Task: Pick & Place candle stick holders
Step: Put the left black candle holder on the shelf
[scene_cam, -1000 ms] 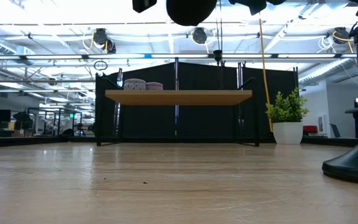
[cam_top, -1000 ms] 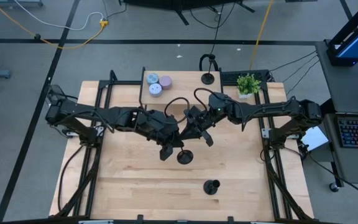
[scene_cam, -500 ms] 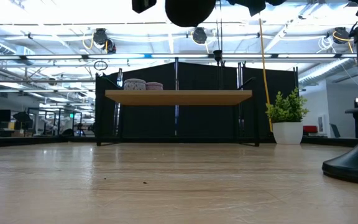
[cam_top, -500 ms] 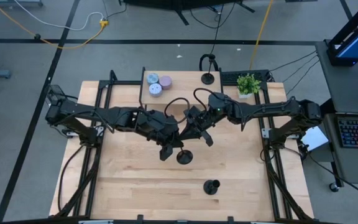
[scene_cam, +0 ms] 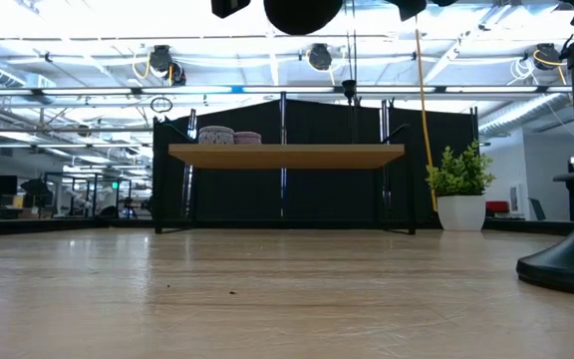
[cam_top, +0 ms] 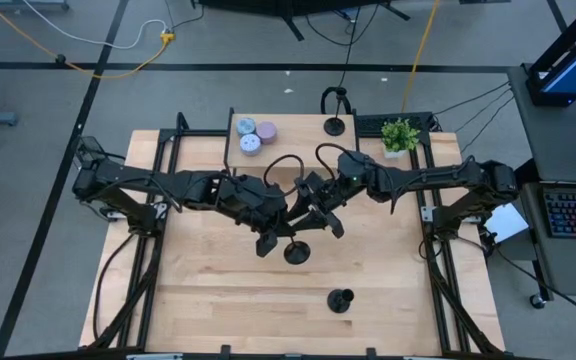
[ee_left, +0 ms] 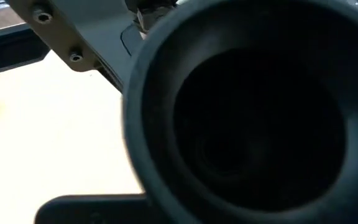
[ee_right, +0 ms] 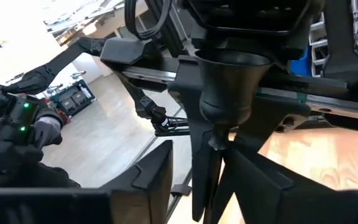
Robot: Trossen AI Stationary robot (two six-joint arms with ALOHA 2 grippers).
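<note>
Two tools meet mid-tabletop [cam_top: 208, 300] on one holder [cam_top: 296, 251]: left tool [cam_top: 268, 243] clamped on it, right tool [cam_top: 330, 222] apparently partly open, so handover, then placement.

Three matte-black candle stick holders: one raised at frame centre [cam_top: 297, 252], one upright lower centre [cam_top: 340, 300], one top centre [cam_top: 334, 125].

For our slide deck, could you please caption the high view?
Both arms meet mid-table, passing a black candle stick holder; another holder stands nearer the front edge.
</note>
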